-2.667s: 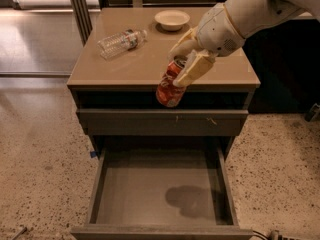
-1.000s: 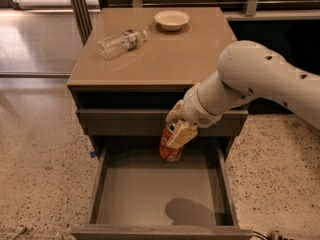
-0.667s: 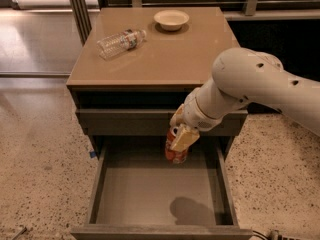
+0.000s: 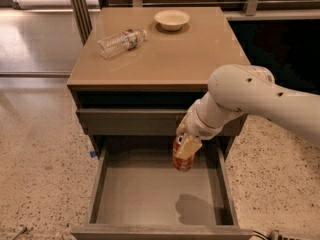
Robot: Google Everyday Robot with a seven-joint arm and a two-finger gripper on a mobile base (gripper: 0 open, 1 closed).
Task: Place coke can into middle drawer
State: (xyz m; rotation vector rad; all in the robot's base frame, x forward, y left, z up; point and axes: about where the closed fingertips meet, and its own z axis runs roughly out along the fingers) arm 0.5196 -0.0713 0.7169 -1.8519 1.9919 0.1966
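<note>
The coke can (image 4: 181, 160), red-orange with pale marks, is held upright in my gripper (image 4: 186, 145), which is shut on it. The pale fingers (image 4: 188, 146) cover the can's front, and the white arm comes in from the right. The can hangs over the right rear part of the open middle drawer (image 4: 140, 194), a wide grey-brown drawer pulled far out, with a flat bare floor. The can is above the floor; its shadow lies on the floor further front.
The cabinet top (image 4: 165, 49) carries a clear plastic water bottle (image 4: 121, 41) lying on its side at the left and a pale bowl (image 4: 172, 19) at the back. A shut drawer front (image 4: 125, 121) sits above the open drawer. Speckled floor surrounds the cabinet.
My gripper has carried the coke can down from in front of the cabinet top, past the upper drawer front, and slightly right over the open drawer.
</note>
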